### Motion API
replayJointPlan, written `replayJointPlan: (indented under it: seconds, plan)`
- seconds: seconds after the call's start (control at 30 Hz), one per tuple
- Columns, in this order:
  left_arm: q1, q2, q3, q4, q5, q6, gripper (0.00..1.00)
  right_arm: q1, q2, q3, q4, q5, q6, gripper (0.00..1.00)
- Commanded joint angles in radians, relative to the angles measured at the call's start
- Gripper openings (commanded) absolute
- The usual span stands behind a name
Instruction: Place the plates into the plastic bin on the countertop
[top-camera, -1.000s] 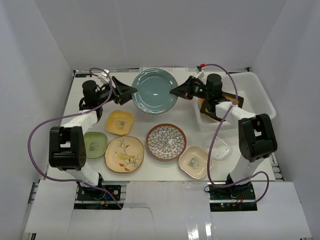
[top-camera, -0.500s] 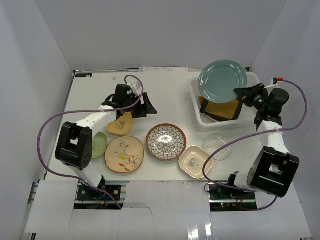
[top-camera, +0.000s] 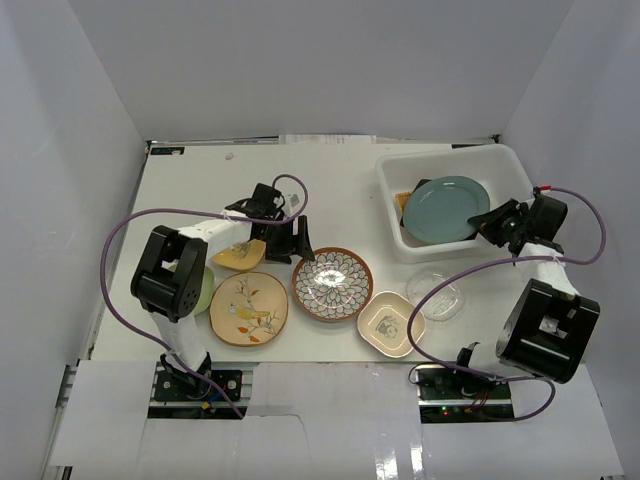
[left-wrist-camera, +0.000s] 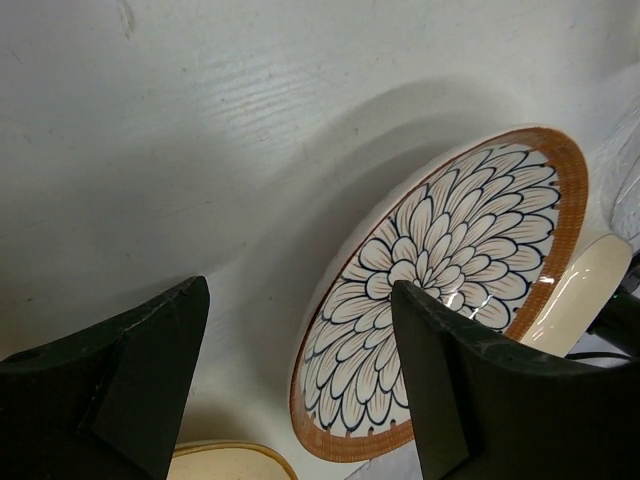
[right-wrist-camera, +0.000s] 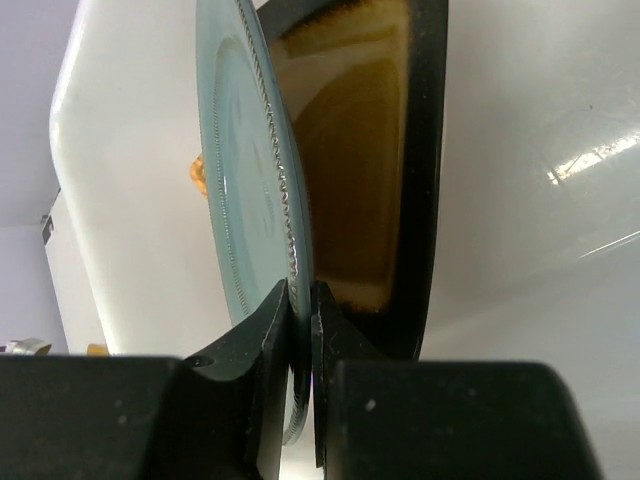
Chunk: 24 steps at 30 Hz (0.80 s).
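Note:
The plastic bin (top-camera: 440, 157) stands at the far right of the countertop (top-camera: 320, 190). My right gripper (top-camera: 487, 218) is shut on the rim of the teal round plate (top-camera: 445, 208), which lies low in the bin over the dark square plate with the yellow centre (right-wrist-camera: 350, 170). In the right wrist view the gripper (right-wrist-camera: 303, 330) pinches the teal plate's (right-wrist-camera: 240, 180) edge. My left gripper (top-camera: 295, 240) is open and empty, just left of the flower-patterned plate (top-camera: 332, 283). In the left wrist view the gripper (left-wrist-camera: 300, 390) hovers over that plate's (left-wrist-camera: 450, 290) near rim.
On the countertop lie a yellow plate (top-camera: 240, 255), a green plate (top-camera: 203, 290) partly behind the left arm, a bird-painted tan plate (top-camera: 248, 307), a panda-printed cream plate (top-camera: 390, 323) and a clear glass plate (top-camera: 435, 297). White walls enclose three sides.
My right gripper has lowered the teal plate from above the bin down into it. My left gripper has moved down and toward the front, from the space behind the flower-patterned plate to that plate's edge.

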Motion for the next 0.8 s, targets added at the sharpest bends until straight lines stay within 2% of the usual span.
replayJointPlan:
  seconds: [0.0,0.07,0.13,0.17,0.2,0.27,0.3,0.37,0.53,0.63,0.67,0.7,0.77]
  plan:
    - [-0.017,0.003,0.033,-0.037,0.005,0.04,0.83,-0.003,0.005,0.076,0.059,0.001,-0.05,0.13]
    - [-0.021,0.011,0.034,-0.038,0.008,0.048,0.82,0.003,0.023,0.082,0.043,0.03,-0.073,0.18]
    - [-0.024,0.022,0.033,-0.043,0.005,0.052,0.79,0.011,0.034,0.094,0.015,0.046,-0.085,0.34]
    - [-0.024,0.025,0.033,-0.047,0.004,0.057,0.77,0.014,0.036,0.096,0.009,0.07,-0.097,0.49]
    - [-0.026,0.026,0.031,-0.046,0.007,0.057,0.75,0.017,0.034,0.096,0.003,0.085,-0.102,0.59]
    - [-0.029,0.028,0.03,-0.044,0.031,0.054,0.71,0.021,0.025,0.102,-0.002,0.143,-0.116,0.9]
    - [-0.03,0.028,0.03,-0.046,0.036,0.052,0.69,0.026,0.025,0.109,-0.02,0.164,-0.128,0.95]
    - [-0.032,0.028,0.03,-0.044,0.048,0.048,0.67,0.028,0.019,0.125,-0.05,0.207,-0.134,0.9]
    - [-0.033,0.026,0.022,-0.04,0.057,0.044,0.56,0.037,0.002,0.149,-0.065,0.322,-0.137,0.9]
    - [-0.033,0.02,0.02,-0.035,0.05,0.043,0.28,0.06,-0.019,0.172,-0.074,0.369,-0.143,0.9]
    - [-0.033,0.008,0.022,-0.034,0.042,0.041,0.04,0.08,-0.024,0.177,-0.074,0.389,-0.146,0.9]
    - [-0.033,-0.003,0.025,-0.032,0.018,0.037,0.0,0.089,-0.029,0.191,-0.076,0.38,-0.149,0.9]
    - [-0.032,-0.024,0.028,-0.023,0.001,0.035,0.0,0.135,-0.058,0.189,-0.041,0.32,-0.149,0.9]
